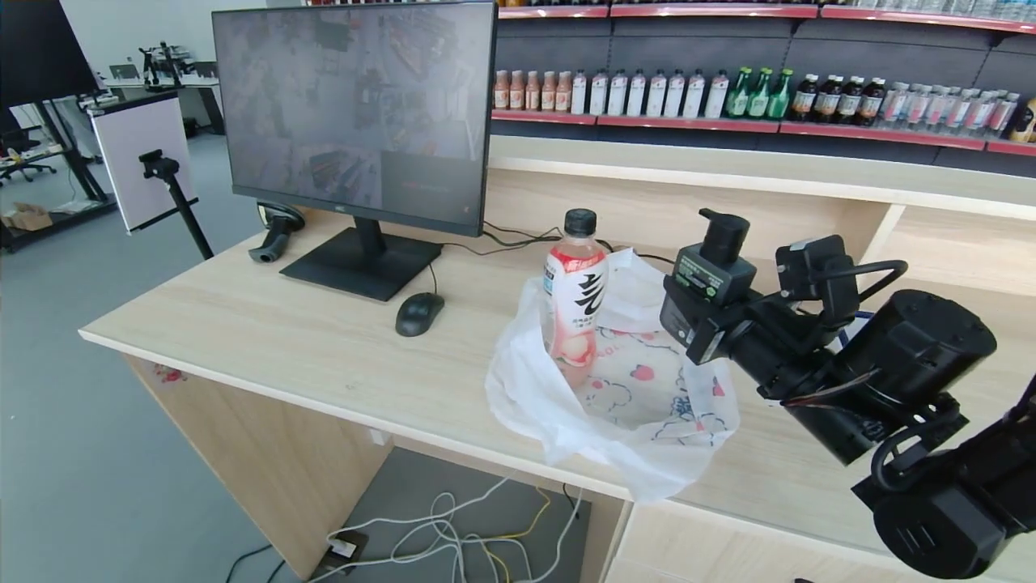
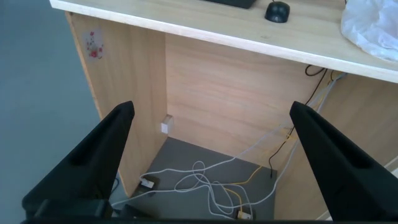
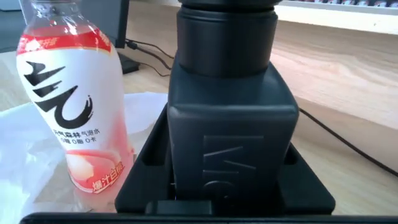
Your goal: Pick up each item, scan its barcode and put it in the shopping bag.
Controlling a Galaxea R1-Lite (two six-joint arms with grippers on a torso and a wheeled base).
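A white shopping bag [image 1: 647, 397] printed with red hearts lies open on the wooden counter [image 1: 324, 348]. A pink peach drink bottle [image 1: 575, 304] with a black cap stands upright inside it. Just to its right, over the bag, my right gripper [image 1: 702, 320] is shut on a dark square bottle [image 1: 712, 271] with a black round cap. In the right wrist view the dark bottle [image 3: 230, 118] sits between the fingers [image 3: 146, 168], with the pink bottle [image 3: 74, 106] and the bag [image 3: 25, 143] close beside it. My left gripper [image 2: 211, 109] is open and holds nothing, low in front of the counter.
A monitor [image 1: 356, 113], a black mouse [image 1: 418, 312] and a handheld barcode scanner [image 1: 275, 231] stand on the counter's left part. Cables [image 2: 217, 186] lie on the floor under the counter. Shelves of bottles [image 1: 728, 93] line the back wall.
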